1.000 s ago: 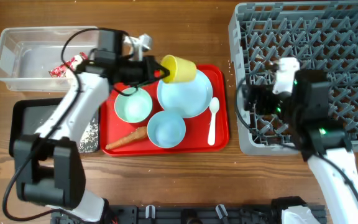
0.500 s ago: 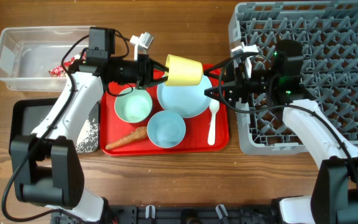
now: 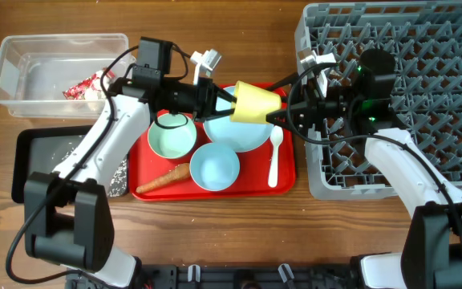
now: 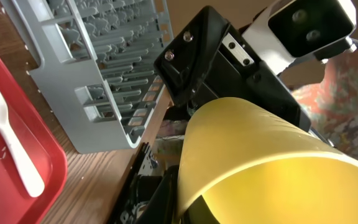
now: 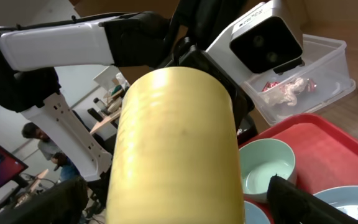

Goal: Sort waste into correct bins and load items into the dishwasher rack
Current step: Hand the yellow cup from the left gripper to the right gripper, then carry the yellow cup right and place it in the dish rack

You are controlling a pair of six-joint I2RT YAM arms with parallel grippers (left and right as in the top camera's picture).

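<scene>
My left gripper is shut on the small yellow cup and holds it on its side above the light blue plate. My right gripper is open, and in the right wrist view its fingers sit on either side of the cup. The cup fills the lower right of the left wrist view. The pale green bowl, light blue bowl, white spoon and carrot-like stick lie on the red tray. The grey dishwasher rack is at the right.
The clear tub at the back left holds the red-and-white wrapper. The black tray in front of it holds white grains. The rack's near-left corner stands beside the red tray.
My left arm carried the cup right, off the tray's back edge to over the plate. My right arm swung from over the rack to the tray, and its open fingers now flank the cup.
</scene>
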